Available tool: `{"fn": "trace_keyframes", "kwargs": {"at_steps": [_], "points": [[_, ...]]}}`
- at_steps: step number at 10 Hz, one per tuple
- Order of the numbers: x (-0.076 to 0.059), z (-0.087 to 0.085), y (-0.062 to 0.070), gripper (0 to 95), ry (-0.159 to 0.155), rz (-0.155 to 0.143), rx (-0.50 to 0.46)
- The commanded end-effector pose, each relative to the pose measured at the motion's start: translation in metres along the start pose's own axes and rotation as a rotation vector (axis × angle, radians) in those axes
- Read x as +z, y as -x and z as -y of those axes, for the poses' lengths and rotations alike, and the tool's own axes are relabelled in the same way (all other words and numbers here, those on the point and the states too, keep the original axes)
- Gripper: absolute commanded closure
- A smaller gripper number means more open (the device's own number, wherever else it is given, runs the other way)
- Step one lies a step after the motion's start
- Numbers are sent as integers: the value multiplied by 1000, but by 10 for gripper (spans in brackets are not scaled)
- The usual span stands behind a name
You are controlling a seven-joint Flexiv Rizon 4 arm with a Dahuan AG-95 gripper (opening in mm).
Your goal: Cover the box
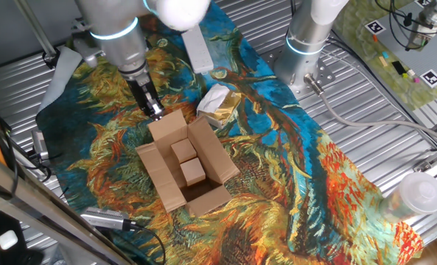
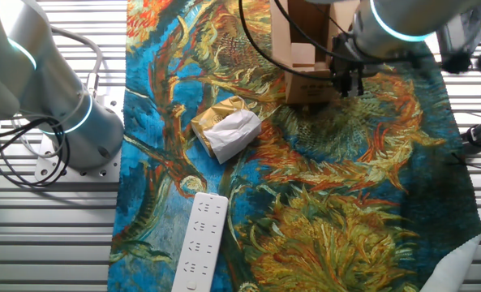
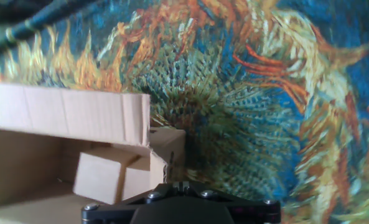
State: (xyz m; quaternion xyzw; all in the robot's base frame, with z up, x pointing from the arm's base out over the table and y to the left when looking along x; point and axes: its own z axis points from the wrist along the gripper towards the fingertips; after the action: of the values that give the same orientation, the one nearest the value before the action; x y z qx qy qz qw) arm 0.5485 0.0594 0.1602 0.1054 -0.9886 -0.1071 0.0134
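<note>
The box (image 1: 212, 156) is a small brown cardboard box standing open on the painted cloth, with its flaps spread. Two smaller cardboard blocks (image 1: 183, 151) lie inside it. My gripper (image 1: 154, 110) is at the box's far flap, its tip right at the flap's edge, and the fingers look pressed together with nothing between them. In the other fixed view the gripper (image 2: 352, 81) hangs beside the box (image 2: 305, 85). In the hand view the gripper (image 3: 181, 185) sits just over the box corner, with a flap (image 3: 66, 115) and a block (image 3: 100, 177) to the left.
A crumpled white-and-yellow wrapper (image 1: 218, 101) lies just behind the box to its right. A white power strip (image 1: 198, 48) lies further back. A second arm's base (image 1: 306, 44) stands at the back right. A plastic cup (image 1: 417, 195) sits at the right edge.
</note>
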Motion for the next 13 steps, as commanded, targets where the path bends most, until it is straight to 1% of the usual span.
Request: {"fn": "trace_keyframes", "kwargs": {"at_steps": [1, 2, 4, 5, 6, 7, 9, 12, 13], "points": [[0, 1, 1, 950, -34, -11, -171], [0, 1, 1, 950, -50, -17, -205], [0, 1, 1, 950, -56, -20, -238], [0, 1, 1, 950, -69, -28, -239], [0, 1, 1, 950, -92, -42, -238], [0, 1, 1, 950, -101, -47, -240], [0, 1, 1, 950, -105, -54, -239], [0, 1, 1, 950, -102, -54, -252], [-1, -8, 2, 950, -93, -49, -243]]}}
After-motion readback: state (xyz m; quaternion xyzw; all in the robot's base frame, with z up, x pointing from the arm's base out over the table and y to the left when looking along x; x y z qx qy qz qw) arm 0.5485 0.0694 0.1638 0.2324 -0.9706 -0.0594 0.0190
